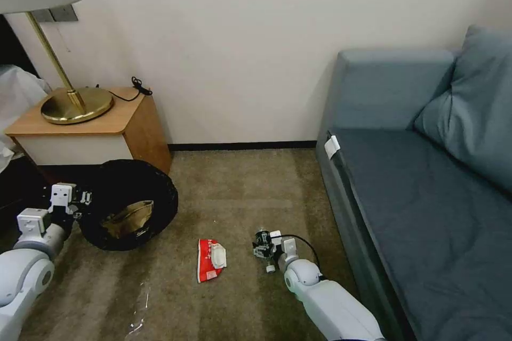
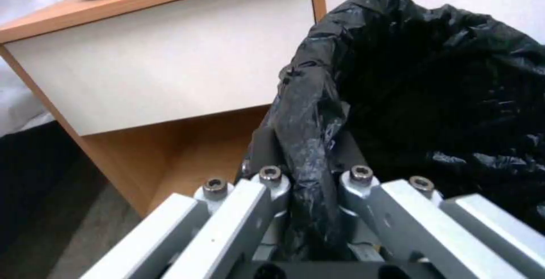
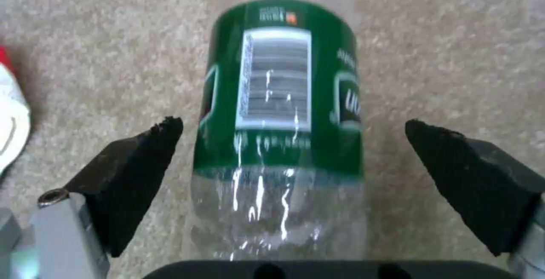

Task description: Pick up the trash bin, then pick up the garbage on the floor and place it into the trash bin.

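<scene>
The trash bin [image 1: 160, 192], lined with a black bag, hangs tilted above the floor [image 1: 240, 192] beside the nightstand. My left gripper [image 1: 80, 205] is shut on its rim; the left wrist view has the bag's rim [image 2: 309, 142] pinched between the fingers. A brown crumpled piece [image 1: 128, 218] lies inside the bin. A clear bottle with a green label [image 3: 281, 113] lies on the carpet between the spread fingers [image 3: 142, 164] of my right gripper [image 1: 264, 248], which is open and low over it. A red-and-white wrapper [image 1: 210, 258] lies on the carpet left of that gripper.
A wooden nightstand [image 1: 128, 133] with a brass lamp [image 1: 74, 104] stands at the back left. A blue-grey sofa [image 1: 416, 197] takes up the right side. Small white scraps [image 1: 136, 325] lie on the near carpet. Open carpet stretches between bin and sofa.
</scene>
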Tool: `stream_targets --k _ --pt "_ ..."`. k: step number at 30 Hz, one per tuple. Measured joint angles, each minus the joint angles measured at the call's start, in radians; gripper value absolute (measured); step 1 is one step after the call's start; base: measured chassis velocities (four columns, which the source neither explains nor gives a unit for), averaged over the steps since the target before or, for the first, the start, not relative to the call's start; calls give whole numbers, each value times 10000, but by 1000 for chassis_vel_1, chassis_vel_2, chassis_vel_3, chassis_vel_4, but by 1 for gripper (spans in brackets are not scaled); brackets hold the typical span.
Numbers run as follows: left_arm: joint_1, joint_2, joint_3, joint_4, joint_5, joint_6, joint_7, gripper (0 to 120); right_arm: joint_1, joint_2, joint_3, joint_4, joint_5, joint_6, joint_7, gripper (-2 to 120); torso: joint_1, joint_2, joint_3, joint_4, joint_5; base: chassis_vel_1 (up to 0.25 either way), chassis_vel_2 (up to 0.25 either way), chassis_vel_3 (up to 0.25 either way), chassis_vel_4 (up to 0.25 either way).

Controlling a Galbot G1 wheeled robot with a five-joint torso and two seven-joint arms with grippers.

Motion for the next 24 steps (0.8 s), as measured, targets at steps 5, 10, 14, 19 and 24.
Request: stream_targets --k 5,10,14,19,24 --pt "78 -22 -51 -35 1 -27 18 4 -58 49 53 -154 -91 80 -404 99 0 0 0 0 0 0 0 0 0" --pt "131 -66 -75 -84 21 -40 20 4 -150 -18 108 -159 -110 133 -636 79 1 -1 0 0 0 0 0 0 0" --pt "165 -86 -84 -147 34 -44 17 4 -194 -63 151 -151 -120 199 -681 70 0 0 0 -1 1 0 0 0 0" --pt "237 -132 -90 -264 78 -46 -18 4 -324 -101 235 -124 -160 369 -706 50 0 0 0 -1 1 0 0 0 0" --pt "304 -133 -108 -369 82 -46 -41 4 -342 -91 258 -133 -190 461 -795 36 0 0 0 0 1 0 0 0 0"
